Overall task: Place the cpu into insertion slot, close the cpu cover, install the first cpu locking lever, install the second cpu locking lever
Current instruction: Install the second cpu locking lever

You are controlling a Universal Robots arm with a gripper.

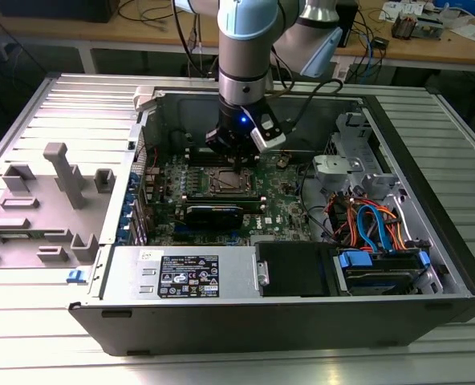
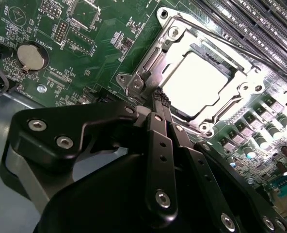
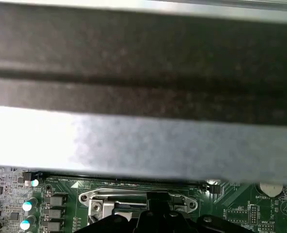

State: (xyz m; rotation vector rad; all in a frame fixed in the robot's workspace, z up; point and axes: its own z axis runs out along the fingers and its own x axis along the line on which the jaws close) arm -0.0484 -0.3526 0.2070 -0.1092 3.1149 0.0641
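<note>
Inside the open computer case, my gripper (image 1: 236, 159) hangs just above the insertion slot (image 1: 231, 182) on the green motherboard. In the second wrist view the cpu (image 2: 197, 80) lies flat in the slot, its silver top bright. The cpu cover (image 2: 175, 33) is down around it as a metal frame. My gripper (image 2: 160, 98) is shut, its black fingers pressed together, and their tip is at the frame's corner beside a thin metal locking lever (image 2: 151, 60). I cannot tell whether the tip touches it. The first wrist view has the socket frame (image 3: 134, 200) with the gripper (image 3: 155, 216) in front.
Long black memory slots (image 2: 260, 24) run beside the socket, and a coin battery (image 2: 30, 56) sits off the other side. A long black card (image 1: 213, 214), the power supply (image 1: 185, 274), drive cables (image 1: 374, 228) and case walls (image 3: 143, 136) hem in the board. A grey fixture plate (image 1: 53, 192) lies outside.
</note>
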